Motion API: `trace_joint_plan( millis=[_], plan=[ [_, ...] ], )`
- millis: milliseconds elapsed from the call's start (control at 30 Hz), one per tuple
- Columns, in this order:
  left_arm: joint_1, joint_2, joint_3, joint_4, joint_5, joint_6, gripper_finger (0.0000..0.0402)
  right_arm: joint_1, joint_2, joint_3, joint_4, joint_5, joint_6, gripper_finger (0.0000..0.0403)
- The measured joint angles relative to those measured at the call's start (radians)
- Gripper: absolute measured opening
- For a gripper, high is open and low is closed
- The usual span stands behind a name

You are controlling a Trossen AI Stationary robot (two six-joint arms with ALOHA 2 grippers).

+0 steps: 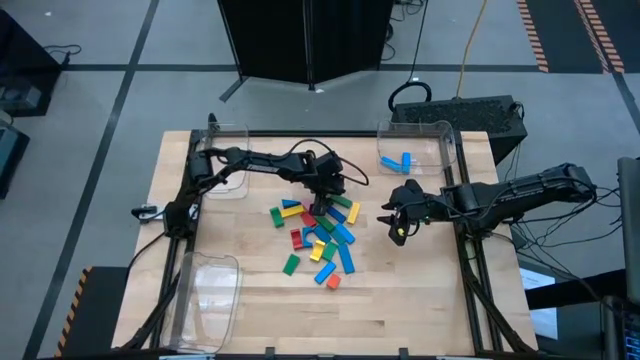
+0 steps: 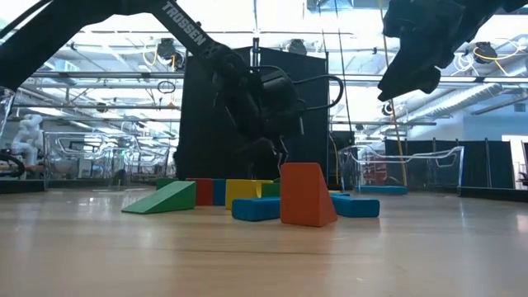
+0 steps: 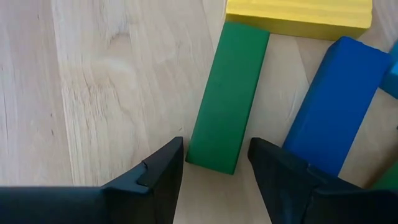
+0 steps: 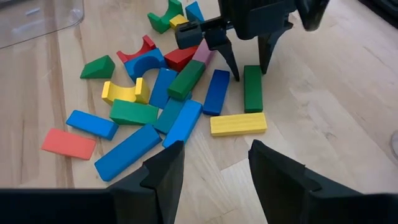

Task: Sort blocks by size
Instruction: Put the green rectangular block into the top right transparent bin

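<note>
Currently the left gripper [image 1: 326, 197] hangs over the pile of blocks [image 1: 322, 236], fingers apart, straddling one end of a green bar [image 3: 227, 96] without touching. Right gripper [image 1: 397, 223], open and empty, waits beside the pile. Behind it, a clear bin [image 1: 432, 134] holds two blue blocks [image 1: 395, 161]. Other clear bins [image 1: 212, 290]: they look empty.

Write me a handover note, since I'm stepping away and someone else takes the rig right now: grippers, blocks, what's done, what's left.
Left gripper: open, lowered over the pile's edge, fingers astride the end of a green bar, not closed on it.
Right gripper: open, empty, hovering to the right of the pile.
Blocks: most lie in a mixed pile mid-table; a yellow bar and a blue bar lie beside the green one.
Done: two blue blocks sit in the far-right clear bin.
Left: nearly the whole pile; the other two bins look empty.
</note>
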Motion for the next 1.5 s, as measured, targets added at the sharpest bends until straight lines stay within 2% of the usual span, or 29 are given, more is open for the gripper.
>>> trace_joint_plan(
  millis=[267, 400, 600, 867, 1033, 1367, 1500],
  plan=[
    [-0.002, -0.005, -0.001, 0.012, -0.044, -0.001, 0.0183, 0.005, 0.0, 0.0, -0.015, 0.078, 0.079, 0.0173],
    [-0.002, -0.005, -0.001, 0.015, -0.047, -0.001, 0.0147, 0.005, 0.0, 0.0, -0.014, 0.121, 0.115, 0.0173],
    [-0.002, -0.007, -0.001, 0.016, -0.056, -0.02, 0.0095, 0.005, 0.011, 0.0, -0.008, 0.129, 0.137, 0.0173],
    [0.0, -0.007, -0.001, 0.015, -0.056, -0.077, 0.0096, 0.005, 0.121, 0.0, -0.011, 0.23, 0.211, 0.0173],
    [0.0, -0.022, -0.002, 0.003, -0.062, -0.079, 0.0096, 0.005, 0.173, 0.0, -0.018, 0.248, 0.236, 0.0173],
    [-0.014, -0.142, -0.003, 0.001, -0.066, -0.079, 0.0096, 0.01, 0.235, 0.0, -0.03, 0.256, 0.308, 0.0173],
    [-0.049, -0.177, -0.002, 0.004, -0.081, -0.079, 0.0096, 0.034, 0.265, -0.004, 0.013, 0.305, 0.325, 0.0173]
  ],
)
